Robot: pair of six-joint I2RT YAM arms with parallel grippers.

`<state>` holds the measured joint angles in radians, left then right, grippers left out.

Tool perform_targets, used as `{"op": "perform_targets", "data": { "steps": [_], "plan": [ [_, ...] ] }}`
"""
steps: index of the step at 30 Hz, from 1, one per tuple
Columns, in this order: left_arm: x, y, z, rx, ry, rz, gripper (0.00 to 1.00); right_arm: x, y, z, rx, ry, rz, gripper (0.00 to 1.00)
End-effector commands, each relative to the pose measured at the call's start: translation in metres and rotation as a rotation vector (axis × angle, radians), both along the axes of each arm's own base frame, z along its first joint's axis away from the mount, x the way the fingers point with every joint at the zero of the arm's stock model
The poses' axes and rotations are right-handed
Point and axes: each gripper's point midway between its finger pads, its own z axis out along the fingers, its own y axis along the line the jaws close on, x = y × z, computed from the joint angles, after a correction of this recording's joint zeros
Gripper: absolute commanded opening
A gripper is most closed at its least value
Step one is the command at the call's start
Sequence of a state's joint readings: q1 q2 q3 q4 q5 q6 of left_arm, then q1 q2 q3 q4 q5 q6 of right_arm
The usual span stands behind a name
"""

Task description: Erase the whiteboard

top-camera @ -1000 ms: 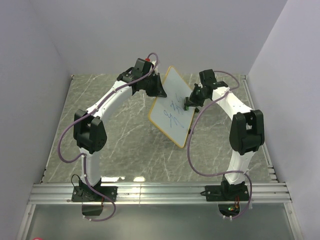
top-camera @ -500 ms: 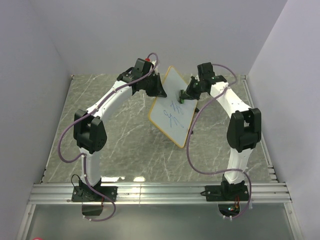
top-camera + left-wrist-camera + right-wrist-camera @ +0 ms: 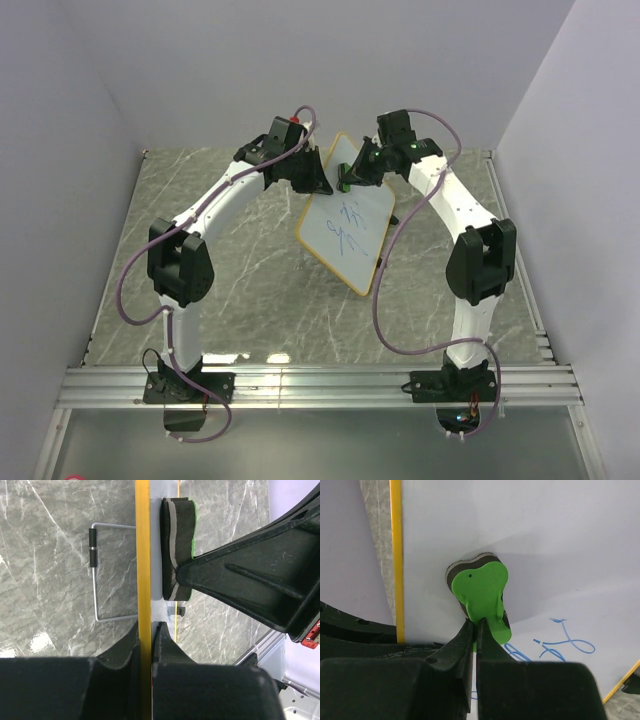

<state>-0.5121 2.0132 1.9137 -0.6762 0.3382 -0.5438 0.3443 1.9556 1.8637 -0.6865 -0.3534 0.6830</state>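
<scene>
Left claw (image 3: 147,627) clenched on the yellow rim of the whiteboard (image 3: 352,250), held tilted over the worktop (image 3: 250,285); to its right, the green eraser (image 3: 482,592) is pinched in the right claw (image 3: 474,626) against the board's upper corner. Blue scribbles (image 3: 347,225) remain mid-board, so most wiping looks undone. A second ago the eraser sat lower, beside the board's right edge

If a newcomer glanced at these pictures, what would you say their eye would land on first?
Most striking is the whiteboard, held at a tilt over the marble table in mid-scene, with the left gripper shut on its orange rim. Next comes the bright green eraser, pinched in the right gripper and pressed against the board's white face, just above the blue scribbles.
</scene>
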Motion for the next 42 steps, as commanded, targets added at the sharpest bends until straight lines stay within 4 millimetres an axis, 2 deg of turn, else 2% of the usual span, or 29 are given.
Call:
{"op": "perform_targets", "data": {
  "steps": [1, 3, 4, 6, 7, 9, 10, 13, 16, 19, 21, 22, 24, 25, 26, 28, 30, 32, 36, 38, 39, 41, 42],
  "plan": [
    [-0.065, 0.034, -0.134, 0.439, 0.228, -0.159, 0.0, -0.025, 0.016, -0.031, -0.013, 0.103, 0.056, 0.0],
    [-0.066, 0.036, -0.134, 0.444, 0.228, -0.157, 0.0, -0.027, 0.009, -0.044, -0.044, 0.124, 0.041, 0.0],
    [-0.065, 0.035, -0.132, 0.442, 0.224, -0.157, 0.0, -0.035, 0.005, -0.06, -0.068, 0.154, 0.04, 0.0],
    [-0.066, 0.035, -0.131, 0.44, 0.226, -0.156, 0.0, -0.042, -0.003, -0.076, -0.093, 0.176, 0.033, 0.0],
    [-0.066, 0.035, -0.13, 0.439, 0.223, -0.154, 0.0, -0.051, -0.013, -0.098, -0.129, 0.213, 0.022, 0.0],
    [-0.066, 0.035, -0.127, 0.433, 0.22, -0.153, 0.0, -0.058, -0.029, -0.116, -0.153, 0.248, 0.0, 0.0],
    [-0.066, 0.035, -0.125, 0.432, 0.217, -0.153, 0.0, -0.068, -0.039, -0.134, -0.174, 0.282, -0.012, 0.0],
    [-0.066, 0.035, -0.123, 0.431, 0.213, -0.152, 0.0, -0.078, -0.062, -0.152, -0.205, 0.317, -0.044, 0.0],
    [-0.068, 0.035, -0.123, 0.429, 0.216, -0.154, 0.0, -0.083, -0.07, -0.154, -0.228, 0.326, -0.048, 0.0],
    [-0.067, 0.034, -0.12, 0.426, 0.209, -0.152, 0.0, -0.084, -0.063, -0.143, -0.198, 0.31, -0.045, 0.0],
    [-0.068, 0.033, -0.12, 0.424, 0.209, -0.153, 0.0, -0.085, -0.049, -0.126, -0.158, 0.289, -0.031, 0.0],
    [-0.068, 0.033, -0.12, 0.422, 0.208, -0.154, 0.0, -0.087, -0.034, -0.108, -0.146, 0.255, 0.001, 0.0],
    [-0.07, 0.033, -0.121, 0.426, 0.211, -0.156, 0.0, -0.089, -0.019, -0.088, -0.14, 0.219, 0.017, 0.0],
    [-0.07, 0.033, -0.121, 0.424, 0.21, -0.155, 0.0, -0.093, -0.002, -0.071, -0.126, 0.19, 0.047, 0.0],
    [-0.072, 0.033, -0.123, 0.425, 0.215, -0.156, 0.0, -0.094, 0.006, -0.059, -0.104, 0.169, 0.056, 0.0],
    [-0.073, 0.032, -0.124, 0.421, 0.215, -0.155, 0.0, -0.101, 0.03, -0.035, -0.056, 0.145, 0.081, 0.0],
    [-0.074, 0.032, -0.125, 0.418, 0.221, -0.148, 0.0, -0.101, 0.044, -0.017, -0.026, 0.122, 0.09, 0.0],
    [-0.075, 0.032, -0.125, 0.413, 0.223, -0.149, 0.0, -0.106, 0.055, -0.008, -0.015, 0.112, 0.104, 0.0],
    [-0.078, 0.031, -0.123, 0.4, 0.221, -0.151, 0.0, -0.1, 0.07, 0.011, 0.007, 0.072, 0.115, 0.0],
    [-0.08, 0.031, -0.122, 0.398, 0.218, -0.15, 0.0, -0.095, 0.069, 0.008, -0.016, 0.074, 0.104, 0.0],
    [-0.08, 0.032, -0.122, 0.4, 0.22, -0.149, 0.0, -0.088, 0.07, 0.016, -0.014, 0.051, 0.094, 0.0],
    [-0.082, 0.033, -0.121, 0.4, 0.218, -0.149, 0.0, -0.079, 0.067, 0.012, -0.048, 0.05, 0.072, 0.0],
    [-0.083, 0.033, -0.121, 0.401, 0.219, -0.151, 0.0, -0.074, 0.067, 0.018, -0.045, 0.033, 0.07, 0.0]
  ]
}}
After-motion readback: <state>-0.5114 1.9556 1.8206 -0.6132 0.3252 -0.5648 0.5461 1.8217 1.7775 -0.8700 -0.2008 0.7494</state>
